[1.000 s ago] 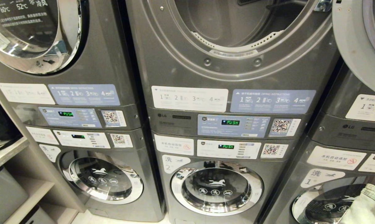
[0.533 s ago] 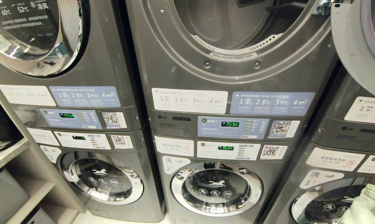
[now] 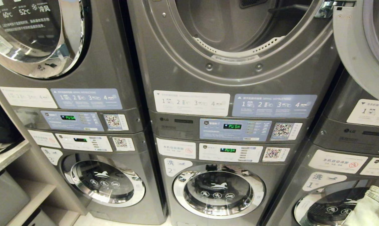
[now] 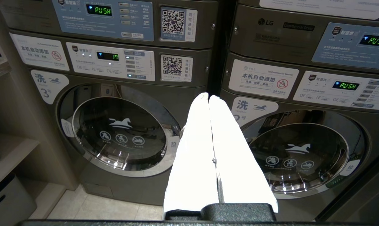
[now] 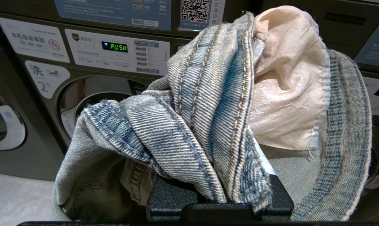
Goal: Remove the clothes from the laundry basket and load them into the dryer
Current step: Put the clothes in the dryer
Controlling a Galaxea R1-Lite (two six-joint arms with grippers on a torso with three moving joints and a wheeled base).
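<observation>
The middle upper dryer (image 3: 236,28) stands open, its drum empty as far as I can see, and its door (image 3: 359,40) is swung out to the right. A pair of faded blue jeans (image 5: 139,125) with a cream pocket lining (image 5: 290,88) is bunched over my right gripper (image 5: 213,103), which is shut on the denim and has its fingers hidden by it. The same jeans (image 3: 370,207) show at the lower right of the head view. My left gripper (image 4: 209,98) is shut with nothing in it, facing the lower washers. The laundry basket is out of view.
Three grey stacked machines fill the view, with closed lower washer doors (image 3: 219,190) and control panels (image 3: 235,129). A wooden shelf (image 3: 7,153) with grey bins (image 3: 4,194) stands at the left. Pale floor tile (image 4: 82,207) lies below.
The whole head picture has slid down a little, so the camera has moved. The jeans stay at the lower right corner.
</observation>
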